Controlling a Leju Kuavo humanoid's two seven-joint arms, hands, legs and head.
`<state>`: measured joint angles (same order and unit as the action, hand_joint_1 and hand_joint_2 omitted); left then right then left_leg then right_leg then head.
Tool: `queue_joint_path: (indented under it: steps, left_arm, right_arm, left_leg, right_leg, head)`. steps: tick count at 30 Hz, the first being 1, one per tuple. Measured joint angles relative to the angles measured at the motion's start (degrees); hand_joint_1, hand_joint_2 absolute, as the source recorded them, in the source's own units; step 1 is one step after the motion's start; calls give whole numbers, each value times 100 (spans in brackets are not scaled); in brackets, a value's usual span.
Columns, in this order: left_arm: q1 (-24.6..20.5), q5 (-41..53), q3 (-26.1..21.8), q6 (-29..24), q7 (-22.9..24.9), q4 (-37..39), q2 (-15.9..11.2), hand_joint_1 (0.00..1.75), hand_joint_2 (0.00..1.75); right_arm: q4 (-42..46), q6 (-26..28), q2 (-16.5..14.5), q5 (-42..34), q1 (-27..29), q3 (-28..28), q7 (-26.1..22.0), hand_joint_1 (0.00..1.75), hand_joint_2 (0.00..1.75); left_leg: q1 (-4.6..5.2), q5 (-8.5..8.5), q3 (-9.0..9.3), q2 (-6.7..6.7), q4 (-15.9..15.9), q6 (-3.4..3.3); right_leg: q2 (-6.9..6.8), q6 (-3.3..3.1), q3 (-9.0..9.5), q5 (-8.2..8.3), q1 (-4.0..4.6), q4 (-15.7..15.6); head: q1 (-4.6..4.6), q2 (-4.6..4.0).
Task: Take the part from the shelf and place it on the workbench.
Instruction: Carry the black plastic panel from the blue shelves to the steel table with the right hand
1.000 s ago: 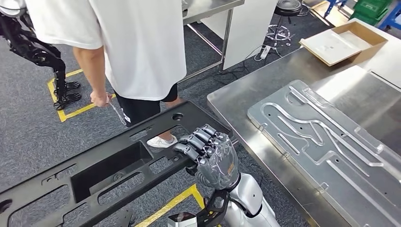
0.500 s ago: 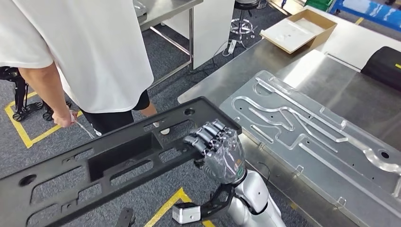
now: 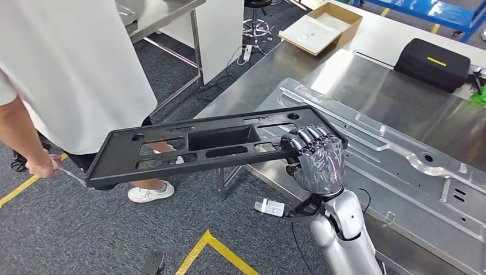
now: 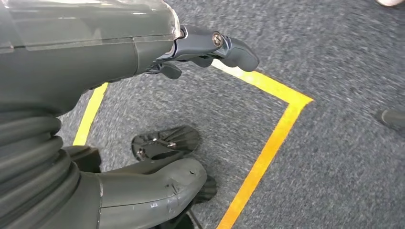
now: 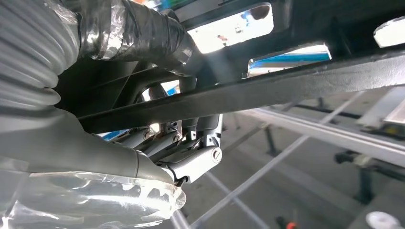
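Observation:
The part is a long black plastic frame [image 3: 189,150] with several cut-outs and a deep pocket in its middle. My right hand [image 3: 316,160] grips its right end, fingers curled over the top edge. That end hangs over the front edge of the steel workbench [image 3: 395,94], just above the aluminium jig plate [image 3: 401,166]; the rest juts left over the floor. In the right wrist view my right hand [image 5: 95,138] wraps a black bar of the frame [image 5: 296,86] from below. My left hand [image 4: 205,45] hangs over the carpet and holds nothing.
A person in a white shirt [image 3: 74,74] stands close at the left, a thin tool in one hand [image 3: 43,166]. On the bench's far side lie an open cardboard box [image 3: 321,26] and a black case [image 3: 435,63]. Yellow tape [image 3: 212,243] marks the grey carpet.
The camera has swung right, so the bench sits nearer and the person further left. The frame, still in my right hand, has come level with its right end over the bench edge.

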<state>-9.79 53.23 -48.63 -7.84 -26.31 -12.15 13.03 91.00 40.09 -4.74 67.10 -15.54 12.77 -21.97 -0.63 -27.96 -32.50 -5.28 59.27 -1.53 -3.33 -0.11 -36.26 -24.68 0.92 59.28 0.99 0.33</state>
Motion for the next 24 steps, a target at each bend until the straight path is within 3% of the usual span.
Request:
queue_joint_path:
  steps: [2,4,6,7,8,9,11,12,14,15,16,17,19,21,23,24]
  left_arm:
    - [-25,-20,6,6,-4,0,7,0,175]
    - [-38,-31,10,8,-8,0,13,0,175]
    - [-24,-37,11,8,-9,0,12,0,175]
    - [-8,-40,10,8,-8,0,10,0,175]
    - [8,-42,10,8,-7,0,8,0,175]
    - [17,-43,10,8,-5,0,5,0,175]
    - [16,-43,10,8,-5,0,1,0,175]
    - [12,-42,10,12,-5,0,-2,0,175]
    - [2,-39,13,25,-7,0,-5,0,175]
    - [-2,-38,16,32,-7,0,-6,0,175]
    - [-8,-38,22,37,-7,0,-7,0,175]
    - [-15,-36,32,43,-5,0,-3,0,175]
    - [-33,-34,49,48,-5,-1,4,0,175]
    - [-34,-32,60,51,-4,-2,7,0,175]
    - [-26,-32,75,55,-2,-1,6,0,175]
    - [-23,-32,85,55,0,-1,7,0,175]
  right_arm:
    - [-48,1,32,23,-6,-172,8,175,175]
    - [-96,-1,61,49,-27,-345,11,175,175]
    - [-140,-2,72,66,-47,-449,10,175,175]
    - [-162,-2,72,69,-48,-478,10,175,175]
    - [-185,-2,72,75,-46,-505,9,175,175]
    - [-210,-2,73,85,-45,-538,9,175,175]
    - [-254,-2,75,106,-45,-592,9,175,175]
    - [-275,-2,78,112,-46,-615,9,175,175]
    - [-314,-2,82,123,-58,-664,17,175,175]
    - [-333,-2,85,130,-63,-701,26,175,175]
    - [-351,-2,92,137,-69,-745,36,175,175]
    - [-366,-1,106,142,-67,-791,45,175,175]
    - [-399,0,140,140,-96,-880,50,175,175]
    - [-451,0,170,136,-141,-961,66,175,175]
    - [-535,-1,189,138,-158,-1054,100,175,175]
    - [-579,-1,200,139,-158,-1108,111,175,175]
  left_leg:
    - [2,-38,58,-62,-20,56]
    - [1,-220,-7,125,226,100]
    - [-8,-540,-320,391,899,129]
    - [-9,-653,-512,449,1251,143]
    - [-10,-678,-656,473,1477,154]
    - [-14,-584,-714,482,1499,163]
    - [-34,-148,-551,546,955,168]
    - [-51,26,-421,669,610,164]
    - [-73,152,-259,892,198,139]
    - [-64,122,-245,941,166,111]
    - [-58,131,-234,902,136,76]
    - [-57,149,-217,842,104,34]
    - [-79,186,-172,715,21,-45]
    - [-76,187,-148,570,-14,-89]
    - [-67,167,-143,424,-14,-103]
    - [-66,155,-136,357,-13,-102]
  right_leg:
    - [116,-44,35,17,-24,-63]
    - [226,-94,110,49,-81,-153]
    - [350,-130,142,59,-109,-179]
    - [422,-140,141,56,-109,-171]
    - [503,-142,142,47,-110,-159]
    - [589,-138,142,34,-114,-139]
    - [750,-108,141,-14,-126,-66]
    - [820,-83,126,-46,-129,-16]
    - [942,-20,61,-90,-136,76]
    - [1001,22,28,-88,-148,90]
    - [1061,65,8,-77,-160,84]
    - [1065,103,5,-69,-172,72]
    - [832,166,-74,-172,-154,233]
    - [497,223,-379,-469,-153,830]
    - [382,268,-726,-670,-184,1446]
    - [363,280,-783,-628,-198,1516]
  head:
    - [0,0]
    - [-2,0]
    - [-6,0]
    - [-8,0]
    - [-8,0]
    - [-8,0]
    - [-8,0]
    - [-7,0]
    - [-5,0]
    - [-5,0]
    - [-6,0]
    - [-7,0]
    - [4,0]
    - [16,0]
    - [16,0]
    - [16,0]
